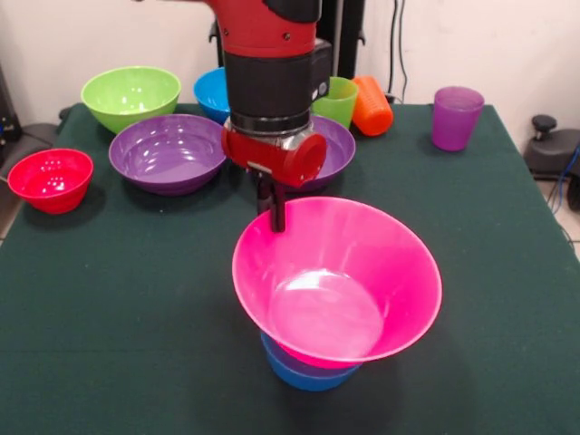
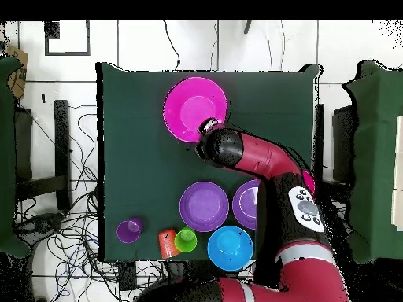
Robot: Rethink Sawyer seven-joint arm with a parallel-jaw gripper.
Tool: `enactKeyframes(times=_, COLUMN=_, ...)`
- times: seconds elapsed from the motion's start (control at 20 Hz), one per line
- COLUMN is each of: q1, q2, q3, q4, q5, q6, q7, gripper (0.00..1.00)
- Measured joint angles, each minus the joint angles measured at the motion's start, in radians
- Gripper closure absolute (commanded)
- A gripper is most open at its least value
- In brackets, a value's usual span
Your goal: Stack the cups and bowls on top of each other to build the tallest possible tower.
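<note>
The big pink bowl point(image 1: 337, 281) is held tilted above a blue bowl point(image 1: 304, 373) at the table's front; it also shows in the overhead view point(image 2: 195, 108). My gripper point(image 1: 272, 213) grips the pink bowl's far rim, one finger inside it; the overhead view shows the gripper point(image 2: 207, 128) at the bowl's edge. Behind stand a purple bowl point(image 1: 168, 152), a second purple bowl point(image 1: 337, 149) partly hidden by the arm, a lime green bowl point(image 1: 131, 95), another blue bowl point(image 1: 211, 91), a small red bowl point(image 1: 52, 179), an upright green cup point(image 1: 337, 100), an orange cup point(image 1: 372, 106) on its side and a purple cup point(image 1: 455, 116).
The dark green table cloth point(image 1: 109, 290) covers the table. Cables and black equipment point(image 1: 553, 149) lie off the table's right edge. The arm's red and black wrist point(image 1: 272, 82) stands over the middle of the back row.
</note>
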Motion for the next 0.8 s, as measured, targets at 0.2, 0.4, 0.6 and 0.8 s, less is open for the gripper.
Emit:
enactKeyframes(times=0.2, q1=-0.004, q2=0.035, q3=0.000, q4=-0.020, q5=0.000, q6=-0.077, q7=0.000, gripper=1.00)
enactKeyframes(times=0.4, q1=-0.013, q2=0.053, q3=0.000, q4=-0.023, q5=0.000, q6=-0.143, q7=0.000, gripper=1.00)
enactKeyframes(times=0.6, q1=-0.023, q2=0.058, q3=0.003, q4=-0.023, q5=0.000, q6=-0.173, q7=0.000, gripper=1.00)
enactKeyframes(times=0.8, q1=-0.030, q2=0.057, q3=0.004, q4=-0.022, q5=0.000, q6=-0.174, q7=0.000, gripper=1.00)
